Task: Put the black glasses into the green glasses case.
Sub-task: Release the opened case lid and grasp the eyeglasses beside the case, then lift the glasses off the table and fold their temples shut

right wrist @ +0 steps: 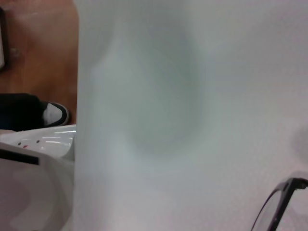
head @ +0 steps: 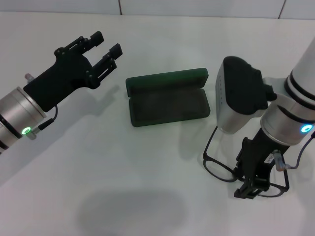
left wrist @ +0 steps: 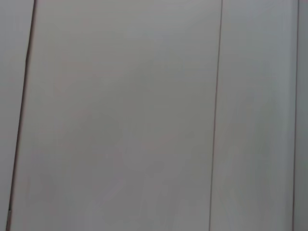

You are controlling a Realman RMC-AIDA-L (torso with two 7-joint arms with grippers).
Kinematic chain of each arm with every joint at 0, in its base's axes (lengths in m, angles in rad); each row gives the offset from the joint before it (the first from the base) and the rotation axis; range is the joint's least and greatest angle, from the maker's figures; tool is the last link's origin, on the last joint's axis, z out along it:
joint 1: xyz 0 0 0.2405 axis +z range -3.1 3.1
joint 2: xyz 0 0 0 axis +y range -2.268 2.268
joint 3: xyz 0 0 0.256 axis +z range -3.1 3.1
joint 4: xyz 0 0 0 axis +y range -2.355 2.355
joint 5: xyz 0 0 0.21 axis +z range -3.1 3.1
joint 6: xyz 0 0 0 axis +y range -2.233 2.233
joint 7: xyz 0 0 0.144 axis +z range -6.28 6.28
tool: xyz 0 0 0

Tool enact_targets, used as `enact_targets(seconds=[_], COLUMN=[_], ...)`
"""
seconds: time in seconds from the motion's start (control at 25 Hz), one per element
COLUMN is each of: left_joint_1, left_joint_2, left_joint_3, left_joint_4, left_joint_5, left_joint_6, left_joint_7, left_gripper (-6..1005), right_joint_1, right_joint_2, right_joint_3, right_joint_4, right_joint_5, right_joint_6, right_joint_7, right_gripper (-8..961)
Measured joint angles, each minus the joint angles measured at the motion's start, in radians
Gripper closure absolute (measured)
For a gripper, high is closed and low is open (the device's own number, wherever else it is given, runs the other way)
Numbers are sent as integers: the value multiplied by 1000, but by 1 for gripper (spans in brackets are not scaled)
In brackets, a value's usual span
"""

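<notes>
The green glasses case (head: 168, 101) lies open in the middle of the white table (head: 123, 172), lid tipped back and dark interior empty. The black glasses (head: 219, 169) lie on the table at the front right, temples pointing toward the case. My right gripper (head: 250, 189) points down onto their bridge, between the two lenses, with its fingers half open and closing on the frame. One lens rim also shows in the right wrist view (right wrist: 278, 206). My left gripper (head: 109, 44) is open and empty, held above the table to the left of the case.
The right wrist view shows the table's edge (right wrist: 77, 120), brown floor and a black-and-white shoe (right wrist: 54, 113) beyond it. The left wrist view shows only a pale surface with thin dark seams (left wrist: 215, 120).
</notes>
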Motion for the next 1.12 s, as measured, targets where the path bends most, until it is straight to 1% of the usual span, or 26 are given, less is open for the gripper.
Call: enact_targets(seconds=[0.24, 0.48, 0.76, 0.92, 1.04, 1.12], left_joint_1=[-2, -3, -2, 0, -1, 0], left_joint_2=[0, -1, -2, -1, 1, 4], left_joint_3=[0, 0, -1, 1, 2, 2], left_joint_4=[-1, -1, 0, 9, 11, 11], left_joint_5=[7, 12, 10, 9, 12, 12], left_joint_6=[0, 2, 9, 13, 33, 73], left_joint_7=[0, 0, -13, -53, -73, -77], left_gripper=[449, 449, 449, 449, 449, 449], right_joint_1=[-2, -3, -14, -41, -95, -139], right_joint_2=[0, 0, 0, -8, -11, -10], right_joint_3=[-24, -25, -8, 55, 162, 238], right_joint_4=[5, 14, 1, -42, -113, -159], right_joint_5=[0, 0, -7, -8, -2, 11], right_joint_6=[17, 23, 16, 3, -41, -60], right_joint_7=[3, 3, 4, -6, -58, -103], right_gripper=[516, 651, 757, 835, 839, 841])
